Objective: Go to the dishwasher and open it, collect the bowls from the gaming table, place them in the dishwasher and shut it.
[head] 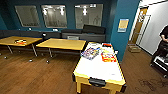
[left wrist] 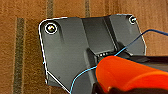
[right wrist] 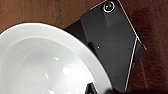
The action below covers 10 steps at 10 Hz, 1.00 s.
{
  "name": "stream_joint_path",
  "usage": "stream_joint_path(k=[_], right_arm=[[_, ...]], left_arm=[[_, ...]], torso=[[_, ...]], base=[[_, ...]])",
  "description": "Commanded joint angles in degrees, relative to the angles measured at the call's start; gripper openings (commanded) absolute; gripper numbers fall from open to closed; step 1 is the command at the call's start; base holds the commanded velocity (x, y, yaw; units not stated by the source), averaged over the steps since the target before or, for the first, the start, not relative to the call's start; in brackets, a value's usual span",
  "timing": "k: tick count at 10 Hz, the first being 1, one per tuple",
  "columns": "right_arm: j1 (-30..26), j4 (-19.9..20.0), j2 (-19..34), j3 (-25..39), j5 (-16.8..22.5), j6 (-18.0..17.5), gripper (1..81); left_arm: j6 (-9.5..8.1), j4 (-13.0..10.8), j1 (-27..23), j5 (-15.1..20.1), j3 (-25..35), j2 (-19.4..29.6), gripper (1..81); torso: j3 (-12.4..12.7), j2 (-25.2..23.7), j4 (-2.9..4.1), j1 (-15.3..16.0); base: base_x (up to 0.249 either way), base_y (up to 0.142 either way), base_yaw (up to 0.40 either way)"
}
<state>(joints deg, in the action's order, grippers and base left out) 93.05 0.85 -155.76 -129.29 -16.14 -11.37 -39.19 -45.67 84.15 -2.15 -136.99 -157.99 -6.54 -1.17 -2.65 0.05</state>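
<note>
bowls are already with you: a glossy white ceramic bowl (right wrist: 47, 62) sits right against the right wrist, its hollow open to the camera, over dark wooden floor (right wrist: 30, 12). you can take it as carried by the right pincer, though you cannot tell from these views whether that pincer is clenched. on the left wrist a bright orange rounded thing (left wrist: 130, 75) lies close to the camera above striped brown floor (left wrist: 25, 50); what it is, and the left pincer's state, you cannot tell either. ahead, the head view gives you a yellow-framed, white-topped games worktop (head: 100, 68) with colourful boxes (head: 98, 53) on its far half, long axis running away from you, plus two light wood tables (head: 62, 43) and a person (head: 163, 40) at the right edge. i see neither a dishwasher nor a table-football table here.
</note>
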Motion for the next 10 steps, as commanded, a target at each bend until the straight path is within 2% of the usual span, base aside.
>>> stream_joint_path(k=[1, 2, 4, 5, 6, 7, 8, 10], right_arm=[[-1.68, -1.38, 0.77, 0.72, 2.69, 0.21, 1.0], [-1.77, -1.38, 0.77, 0.72, 2.78, 0.21, 1.0], [-1.85, -1.38, 0.77, 0.63, 2.78, 0.21, 1.0], [-2.11, -1.29, 0.60, 0.46, 3.04, 0.21, 1.0], [-2.21, -1.29, 0.60, 0.46, 3.66, 0.12, 1.0], [-2.29, -1.20, 0.60, 0.37, 3.66, 0.12, 1.0], [-2.55, -1.20, 0.52, 0.28, 3.74, 0.12, 1.0], [-2.91, -1.20, 0.42, 0.19, 4.45, 0.12, 1.0]], left_arm=[[-0.36, 0.14, -2.10, 2.06, -1.88, -0.23, 1.0], [-0.36, 0.05, -2.10, 1.80, -2.50, -0.66, 1.0], [-0.45, 0.14, -2.10, 1.79, -2.50, -0.66, 1.0], [-0.45, 0.66, -1.84, 2.06, -2.58, -1.01, 1.0], [-0.02, 3.78, -1.66, 2.92, -2.67, -1.71, 1.0], [1.40, 6.90, -1.23, 4.43, -3.47, -2.42, 1.0], [6.02, 11.08, -0.70, 4.96, -5.72, -3.82, 1.0], [15.96, 21.64, 0.10, 4.96, -14.76, -8.29, 1.0]], torso=[[2.40, 0.00, 0.00, 0.00], [4.61, 0.00, 0.00, 0.00], [7.45, 0.00, 0.00, 0.00], [5.23, 0.00, 0.00, -0.02], [5.86, -0.04, 0.00, -0.05], [6.30, -0.04, 0.00, -0.05], [6.31, -0.06, 0.00, -0.05], [6.30, -0.06, 0.00, -0.05]], base=[[0.000, 0.000, 0.000], [0.000, 0.000, 0.000], [0.000, 0.000, 0.000], [0.000, 0.000, 0.000], [0.000, 0.000, 0.000], [0.000, 0.000, 0.000], [0.000, 0.000, 0.000], [0.000, 0.000, 0.000]])
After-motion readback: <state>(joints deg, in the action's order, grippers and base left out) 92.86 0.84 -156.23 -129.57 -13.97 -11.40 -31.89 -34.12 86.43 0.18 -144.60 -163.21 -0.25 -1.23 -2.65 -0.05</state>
